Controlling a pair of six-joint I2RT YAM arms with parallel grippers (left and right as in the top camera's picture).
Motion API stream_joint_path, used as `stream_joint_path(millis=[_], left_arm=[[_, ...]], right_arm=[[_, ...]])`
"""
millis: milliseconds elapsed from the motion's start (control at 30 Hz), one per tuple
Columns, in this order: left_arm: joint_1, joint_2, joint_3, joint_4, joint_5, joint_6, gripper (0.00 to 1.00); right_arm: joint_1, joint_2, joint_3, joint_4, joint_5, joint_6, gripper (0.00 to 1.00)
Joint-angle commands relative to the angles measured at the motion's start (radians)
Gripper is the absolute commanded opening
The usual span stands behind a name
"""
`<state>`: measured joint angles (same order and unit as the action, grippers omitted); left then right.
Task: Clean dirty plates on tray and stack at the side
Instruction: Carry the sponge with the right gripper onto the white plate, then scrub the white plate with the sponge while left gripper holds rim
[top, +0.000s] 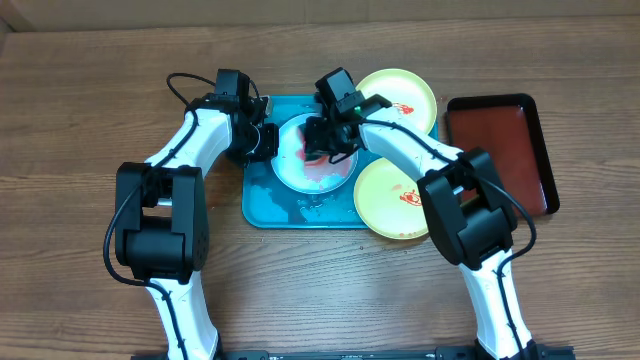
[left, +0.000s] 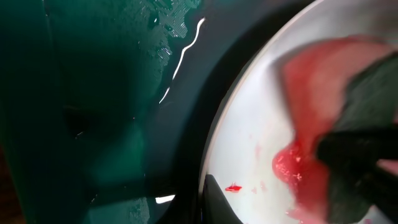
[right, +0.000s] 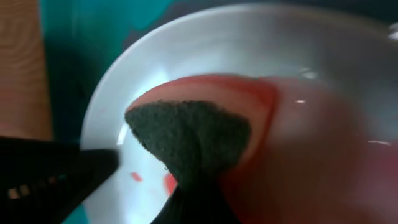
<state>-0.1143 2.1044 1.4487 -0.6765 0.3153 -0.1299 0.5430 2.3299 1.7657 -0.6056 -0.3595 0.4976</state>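
the blue-white plate (top: 287, 166) lies in the middle of the teal tray (top: 265, 205), which sits toward the far edge of the tabletop. the step in hand looks like scrubbing this first plate. the right gripper (top: 325, 142) is clamped on a sponge (right: 186, 137), dark scouring face folded outward, and presses it into the plate's bowl. the left gripper (top: 262, 140) is closed at the plate's left rim; whether it actually pinches the rim i cannot tell. the two yellow-green plates wait with red marks at their centres, one (top: 405, 95) at the tray's far right corner and one (top: 390, 200) overhanging its near right corner. a dark-red tray (top: 500, 150) lies by the tabletop's right edge.

the next move probably calls for sweeping the sponge toward the left rim, where a small red smear (left: 233, 186) remains, while the plate is kept from sliding.

the wrist views show that smear and the pink film under the sponge most closely. the left wrist view also shows water beads on the tray floor. only the overhead view shows the other plates and where the stack could go.
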Motion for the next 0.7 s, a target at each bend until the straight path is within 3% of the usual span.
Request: stream_joint_path(millis=[0, 400, 667], left_arm=[[-0.012, 0.024, -0.010, -0.003, 0.026, 0.018, 0.04], [-0.011, 0.024, -0.010, -0.004, 0.026, 0.018, 0.04], [-0.011, 0.024, -0.010, -0.003, 0.024, 0.018, 0.04]], right_arm=[[0.056, 0.045, 0.003, 0.029, -0.190, 0.047, 0.04], [0.074, 0.043, 0.003, -0.032, -0.109, 0.083, 0.04], [0.026, 0.032, 0.105, -0.276, 0.239, 0.013, 0.04]])
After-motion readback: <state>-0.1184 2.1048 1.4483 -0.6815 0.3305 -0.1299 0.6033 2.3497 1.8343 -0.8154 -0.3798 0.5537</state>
